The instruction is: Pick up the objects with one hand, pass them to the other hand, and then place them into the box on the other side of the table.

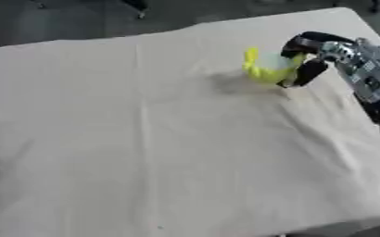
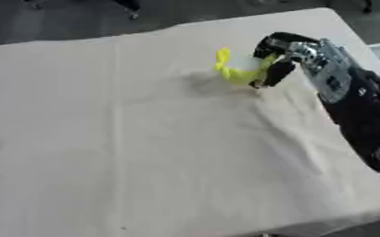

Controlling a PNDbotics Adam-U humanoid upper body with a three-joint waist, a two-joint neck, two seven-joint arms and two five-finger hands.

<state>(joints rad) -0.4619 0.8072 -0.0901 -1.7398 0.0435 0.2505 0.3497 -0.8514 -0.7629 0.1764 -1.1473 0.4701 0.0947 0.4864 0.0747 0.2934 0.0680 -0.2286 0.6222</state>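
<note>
1. I see the task's thing, a yellow object [image 1: 264, 69], at the far right part of the bench, close to the right edge. Its shape is not clear to me: a bright yellow body with a paler, whitish patch in the middle and a thin yellow tip that stands up on its left side.
2. My right hand [image 2: 276, 58] is at the object. Its black fingers [image 1: 308, 71] are curled around the right side of the yellow thing, one from above and one from below, so the hand is clamped on it. I cannot tell if the object rests on the cloth or is just above it; a soft shadow lies on the cloth to its left.
3. The right forearm [image 2: 347, 99], silver near the wrist and black lower down, comes in from the right side and goes along the right edge of the bench.
4. Only a bit of my left hand shows, at the left edge of the left eye's view.
5. The bench [image 1: 144, 139] is covered by a plain beige cloth that fills most of the view. The cloth has soft wrinkles, mostly below and right of the object, and a faint fold line from far to near on the left part.
6. Beyond the far edge is a dark grey floor [image 1: 72, 18], with some dark shapes which I cannot identify.
</note>
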